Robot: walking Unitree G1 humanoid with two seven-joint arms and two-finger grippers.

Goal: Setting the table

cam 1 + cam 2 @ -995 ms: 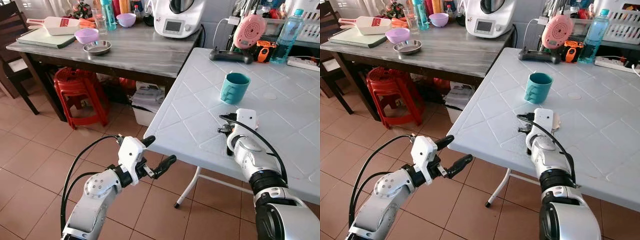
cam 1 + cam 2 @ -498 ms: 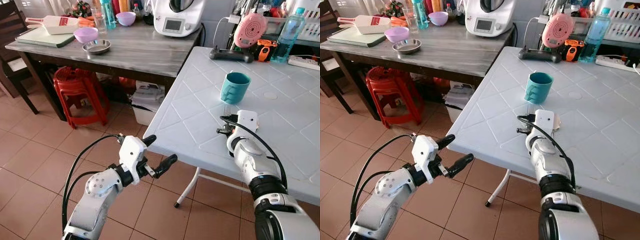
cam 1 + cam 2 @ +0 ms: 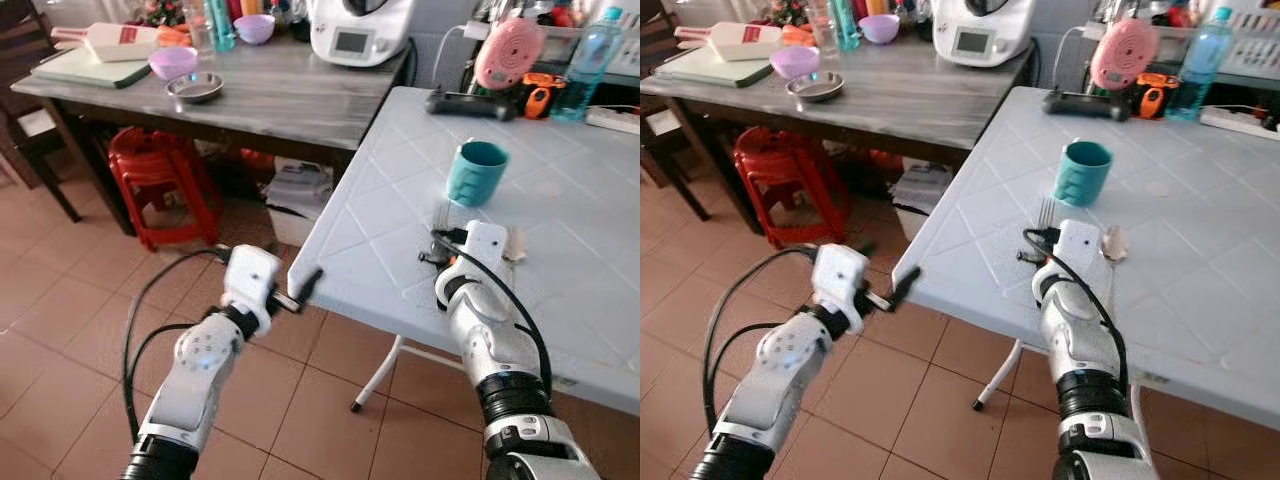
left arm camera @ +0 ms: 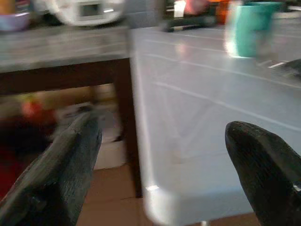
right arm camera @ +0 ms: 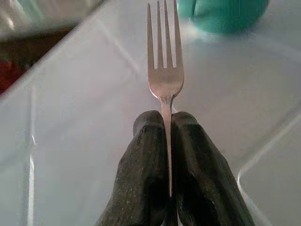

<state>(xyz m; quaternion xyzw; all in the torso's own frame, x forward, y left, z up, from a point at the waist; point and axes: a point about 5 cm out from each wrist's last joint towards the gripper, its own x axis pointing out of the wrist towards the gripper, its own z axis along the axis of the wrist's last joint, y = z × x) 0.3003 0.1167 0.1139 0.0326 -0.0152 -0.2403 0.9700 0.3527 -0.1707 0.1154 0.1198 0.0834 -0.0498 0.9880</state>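
White table (image 3: 400, 190) filled the right of the head views, grey table (image 3: 270, 95) behind and to its left with clutter. Right gripper (image 5: 165, 129) was over the white table, fingers clamped on a fork (image 5: 163, 61), tines pointing toward the teal cup (image 3: 475, 173), which stood upright on the table just beyond the tines. Fork looked low over the surface; contact with the table could not be told. Left gripper (image 4: 160, 155) hung at the near corner of the white table, fingers spread wide, holding nothing. Step in hand, as a guess: placing the fork beside the cup. Next move would call for lowering the fork flat onto the table, then opening the fingers without dragging it into the cup. Containers: the cup's inside was not visible. On the grey table, a steel bowl (image 3: 194, 86) looked empty; two purple bowls (image 3: 173, 62) sat further back, contents too small to tell. Blue bottle (image 3: 585, 50) stood at the back of the white table, contents unclear. Red stool (image 3: 160, 180) under the grey table.
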